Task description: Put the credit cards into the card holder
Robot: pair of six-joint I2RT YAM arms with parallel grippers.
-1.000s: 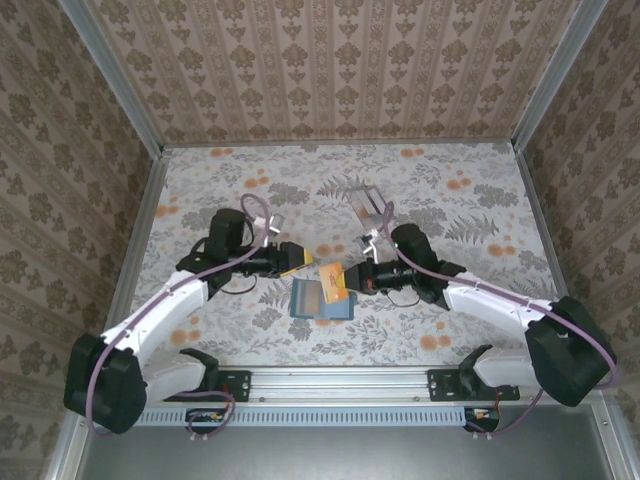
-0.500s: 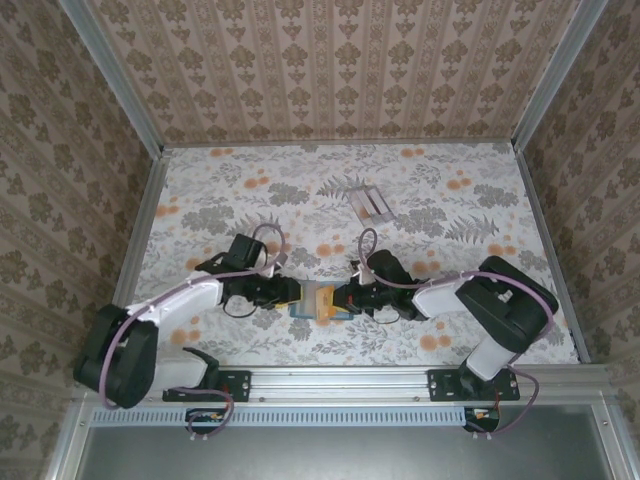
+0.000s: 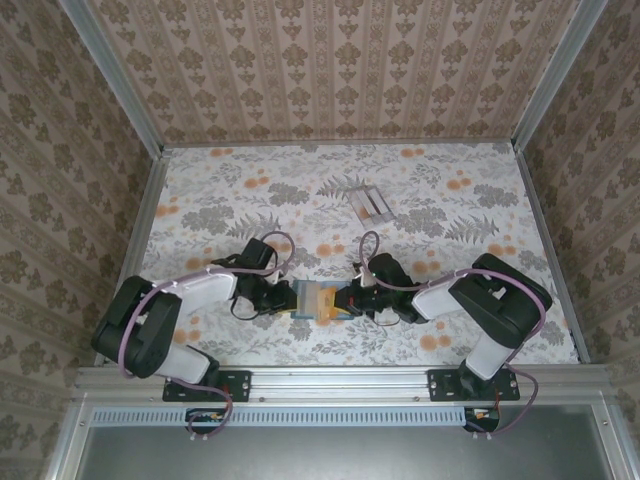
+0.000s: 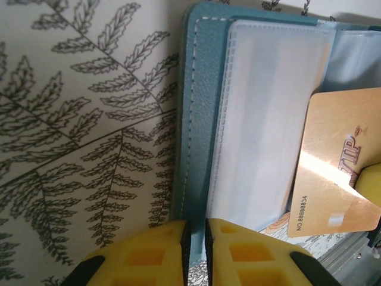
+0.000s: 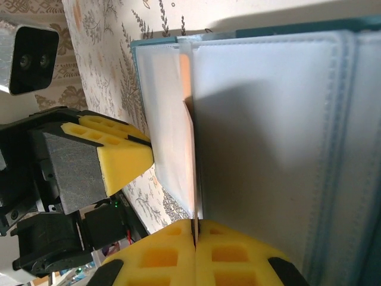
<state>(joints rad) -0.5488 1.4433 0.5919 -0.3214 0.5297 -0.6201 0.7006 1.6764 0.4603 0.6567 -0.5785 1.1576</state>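
Pinching the thin orange-yellow plastic credit card (image 4: 333, 155) by its long edge, the right gripper (image 5: 194, 229) has its yellow foam pads pressed flat together on it. The card's far edge lies against the open dark teal-blue folding card holder (image 4: 199, 89).

In the top view the holder lies at 6 o'clock on the floral-patterned table (image 3: 220, 190). The left gripper (image 4: 195, 238) is at its 9 o'clock and the right one at its 3 o'clock. The left jaws are nearly together, and the holder's stitched cover edge runs into the slit between them, so it looks clamped there. Two pale grey credit cards (image 3: 370, 202) lie flat toward 1 o'clock, well apart from the holder.

The card is probably light, stiff and slick. It should slide rather than bend, but it may swivel in soft pads if its corner catches. The holder's clear plastic pocket (image 4: 268, 119) looks limp and likely to buckle. Gripping the firmer cover edge is the better hold, and the loose cards would need lifting by one edge.
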